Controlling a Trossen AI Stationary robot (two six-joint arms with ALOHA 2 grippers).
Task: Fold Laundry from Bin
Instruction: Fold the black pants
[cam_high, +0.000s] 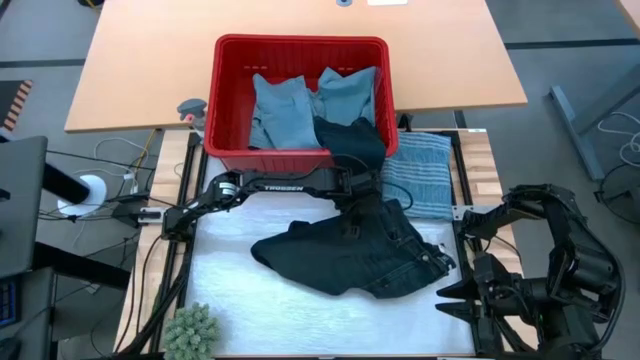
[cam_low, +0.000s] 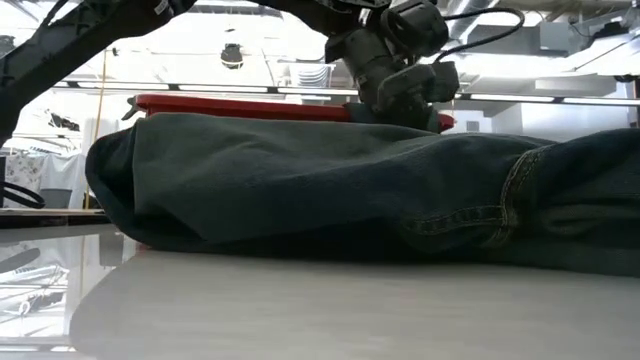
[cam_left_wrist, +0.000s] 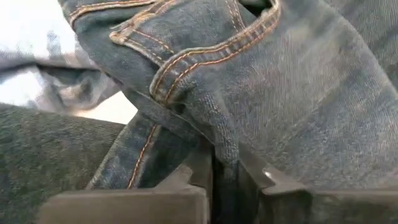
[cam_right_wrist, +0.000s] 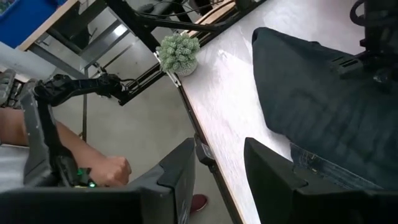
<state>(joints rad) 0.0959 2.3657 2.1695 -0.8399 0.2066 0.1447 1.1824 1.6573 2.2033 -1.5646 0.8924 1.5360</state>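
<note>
The dark navy denim jeans (cam_high: 350, 255) lie crumpled on the white table (cam_high: 230, 295), just in front of the red plastic bin (cam_high: 232, 115); they look heavy and stiff, best taken by a seam. The left gripper (cam_left_wrist: 225, 171) pinches a denim fold, fingers nearly together. The right gripper (cam_right_wrist: 217, 165) waits half-open at the table's edge, empty.

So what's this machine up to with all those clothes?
It is sorting laundry out of the red bin. The left gripper has shut on a pair of dark jeans that lies crumpled on the white table, just in front of the bin. Light blue garments wait in the bin, and a striped cloth lies beside it. The right gripper waits at the table's edge, fingers apart.
</note>
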